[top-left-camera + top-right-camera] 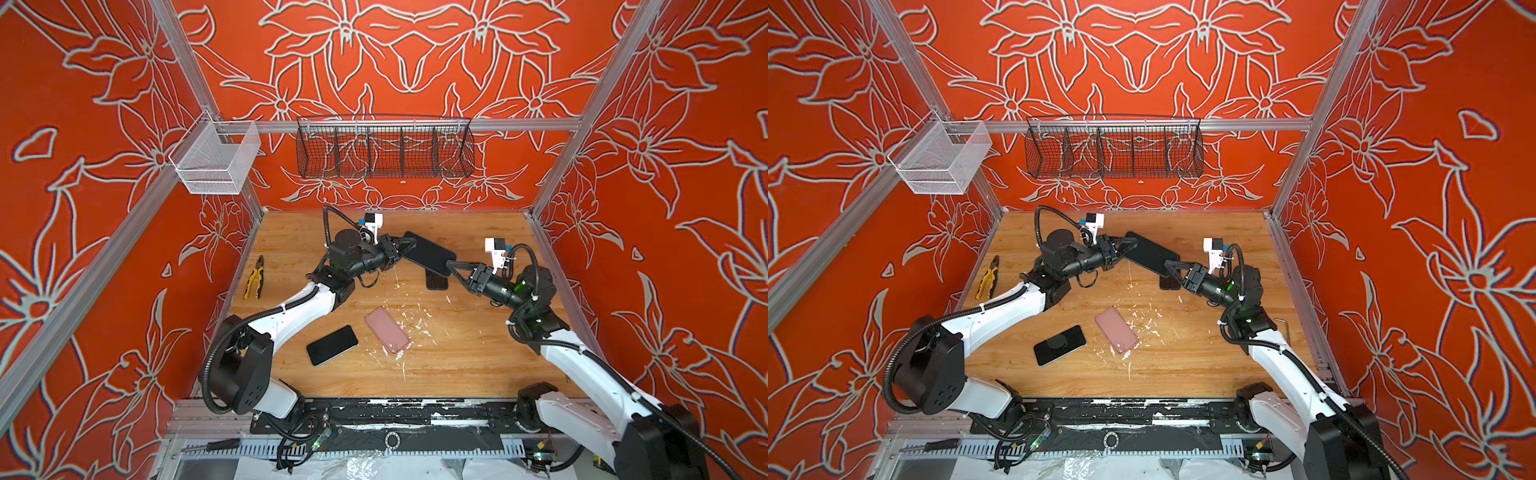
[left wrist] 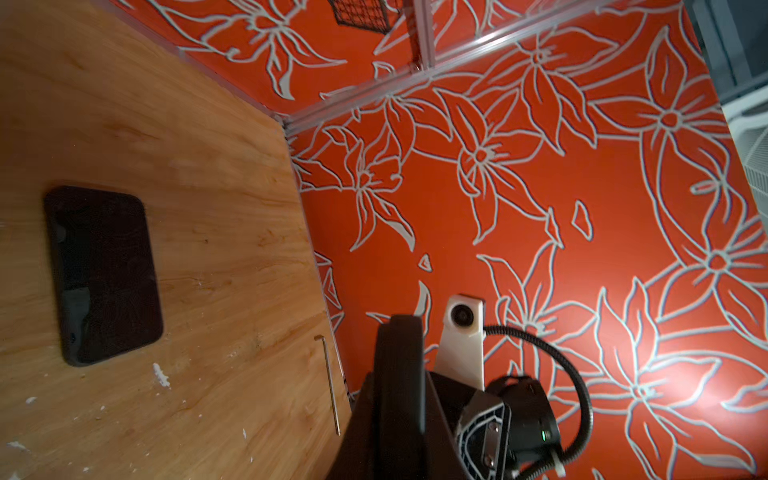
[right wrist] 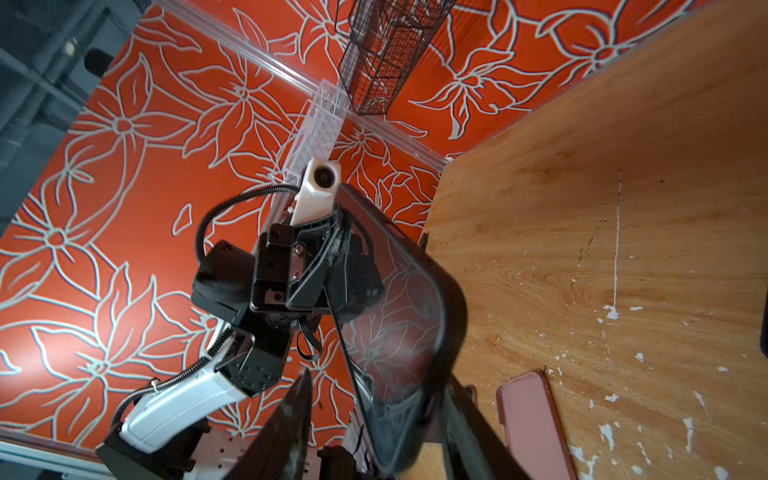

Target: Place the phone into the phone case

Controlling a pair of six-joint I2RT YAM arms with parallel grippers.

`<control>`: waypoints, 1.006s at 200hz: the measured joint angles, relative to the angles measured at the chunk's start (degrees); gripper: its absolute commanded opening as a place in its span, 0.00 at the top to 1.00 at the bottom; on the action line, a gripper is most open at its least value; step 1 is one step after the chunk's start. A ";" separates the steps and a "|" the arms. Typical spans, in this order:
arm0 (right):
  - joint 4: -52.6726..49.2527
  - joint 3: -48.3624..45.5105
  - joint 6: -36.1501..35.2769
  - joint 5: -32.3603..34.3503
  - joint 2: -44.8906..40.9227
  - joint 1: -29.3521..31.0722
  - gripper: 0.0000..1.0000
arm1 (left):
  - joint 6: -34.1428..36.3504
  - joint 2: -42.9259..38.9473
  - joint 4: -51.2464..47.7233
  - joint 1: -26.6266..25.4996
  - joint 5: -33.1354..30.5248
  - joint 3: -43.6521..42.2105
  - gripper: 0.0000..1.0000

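A black phone (image 1: 428, 253) (image 1: 1148, 253) hangs tilted above the back of the table, between both grippers. My left gripper (image 1: 405, 247) (image 1: 1128, 245) is shut on its far end, and the phone's thin edge (image 2: 401, 345) stands between the jaws of that gripper (image 2: 397, 386). My right gripper (image 1: 451, 266) (image 3: 379, 374) is open around the near end, with a gap beside the glossy phone face (image 3: 407, 324). A black phone case (image 1: 436, 283) (image 2: 104, 274) lies flat on the wood just below. A pink case (image 1: 386, 330) (image 3: 532, 424) lies nearer the front.
A second black phone-shaped slab (image 1: 332, 345) lies left of the pink case. Yellow-handled pliers (image 1: 254, 277) rest by the left wall and a hex key (image 1: 1285, 328) by the right. A black wire basket (image 1: 384, 147) and a white mesh basket (image 1: 216, 160) hang above.
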 measured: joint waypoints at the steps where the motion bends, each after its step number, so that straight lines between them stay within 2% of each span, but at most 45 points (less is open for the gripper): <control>1: 0.63 -0.35 0.22 0.63 0.02 0.00 0.48 | -0.04 0.00 -0.07 0.00 -0.28 -0.02 1.00; 39: 10.84 -6.75 6.36 10.82 0.09 1.66 0.41 | -2.25 0.00 -2.21 -1.40 -13.79 -0.72 1.00; 63: 14.27 -7.30 8.39 15.93 0.26 4.13 0.37 | -2.82 0.28 -1.92 -3.10 -18.25 -0.39 1.00; 109: 23.34 -7.30 12.20 22.62 6.69 9.70 0.34 | -4.46 5.16 0.98 -5.70 -21.97 2.82 1.00; 159: 32.26 -6.97 14.99 26.84 15.06 13.68 0.34 | -5.70 9.38 4.72 -7.93 -23.74 5.42 1.00; 201: 37.22 -5.75 15.12 29.79 18.40 14.12 0.48 | -6.29 9.79 6.64 -9.66 -23.87 5.62 1.00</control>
